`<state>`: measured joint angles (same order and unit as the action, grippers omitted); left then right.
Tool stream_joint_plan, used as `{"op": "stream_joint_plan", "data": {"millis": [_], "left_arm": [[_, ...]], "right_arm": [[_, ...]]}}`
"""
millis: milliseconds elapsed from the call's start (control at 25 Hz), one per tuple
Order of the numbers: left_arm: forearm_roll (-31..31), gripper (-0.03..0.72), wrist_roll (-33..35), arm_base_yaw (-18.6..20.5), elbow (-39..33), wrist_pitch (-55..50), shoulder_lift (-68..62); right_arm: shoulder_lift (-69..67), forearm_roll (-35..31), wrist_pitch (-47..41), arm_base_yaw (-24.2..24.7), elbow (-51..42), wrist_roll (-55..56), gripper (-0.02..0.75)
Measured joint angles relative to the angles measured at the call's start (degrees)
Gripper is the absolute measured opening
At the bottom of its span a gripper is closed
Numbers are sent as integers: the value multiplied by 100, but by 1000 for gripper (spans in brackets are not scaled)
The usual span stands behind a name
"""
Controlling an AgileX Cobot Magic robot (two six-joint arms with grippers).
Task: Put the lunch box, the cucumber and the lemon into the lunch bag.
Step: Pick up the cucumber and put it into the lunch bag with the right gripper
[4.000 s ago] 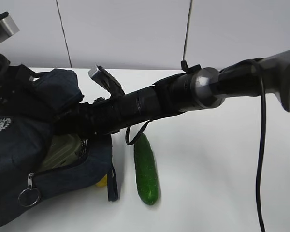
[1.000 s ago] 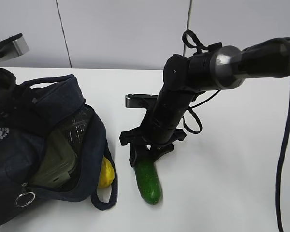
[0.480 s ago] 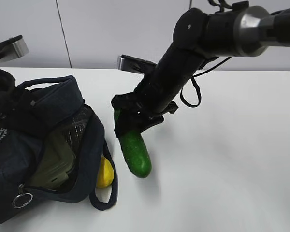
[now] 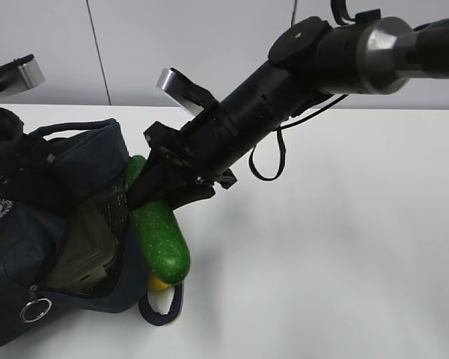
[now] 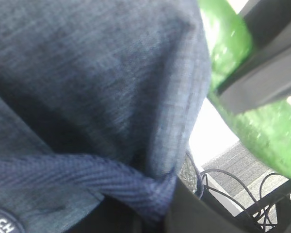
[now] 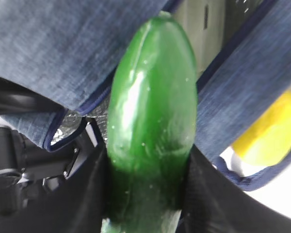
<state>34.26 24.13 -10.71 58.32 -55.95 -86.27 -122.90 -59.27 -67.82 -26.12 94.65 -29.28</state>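
**Cucumber carried to the mouth of the bag, lemon not yet inside**

Take the large dark navy fabric lunch bag (image 4: 30,224) as your landmark. Your right gripper (image 4: 156,196) has its fingers clamped on the smooth dark green cucumber (image 4: 161,239), gripping it around the middle so both ends stick out. It hangs off the white worktop (image 4: 337,247), tilted, with its upper end over the bag's open side and its lower, rounded end just outside the rim. In the right wrist view the cucumber (image 6: 153,121) points straight at the gap between the two fabric edges of the bag (image 6: 58,53), which looks like a deliberate line-up for sliding it in lengthwise, the only way so long a piece will go through.

Inside the opening you can see the clear rectangular lunch box with the sage-green lid (image 4: 86,250), already in the bag and leaning on edge, which leaves a slot beside it for the cucumber.

The small oval yellow lemon (image 4: 159,283) lies on the worktop just outside the bag's rim, under the cucumber's lower end, mostly hidden; the right wrist view shows the lemon (image 6: 269,131) more plainly.

Your left gripper is pressed against the bag's fabric (image 5: 97,82) on its far side from the cucumber. Its fingers are not visible there; they are closed, probably on the fabric to hold the mouth open.
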Motion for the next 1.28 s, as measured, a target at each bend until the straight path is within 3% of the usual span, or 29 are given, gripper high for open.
{"op": "stream_joint_plan", "data": {"millis": [120,360,760,1000,1280], "left_arm": [[14,-8,0,0,0,-10,0],[25,-8,0,0,0,-42,0],[34,-8,0,0,12,-54,0],[34,-8,0,0,12,-87,0],[34,-8,0,0,12,-155,0]], "right_arm": [[-191,-180,3,-140,0,-90,312],[-542,-1211,452,-336,0,-906,310],[-810,-2598,1058,-344,0,-2112,327],[-916,-2831,1046,-344,0,-2327,463],[-916,-2873,872,-344,0,-2350,493]]}}
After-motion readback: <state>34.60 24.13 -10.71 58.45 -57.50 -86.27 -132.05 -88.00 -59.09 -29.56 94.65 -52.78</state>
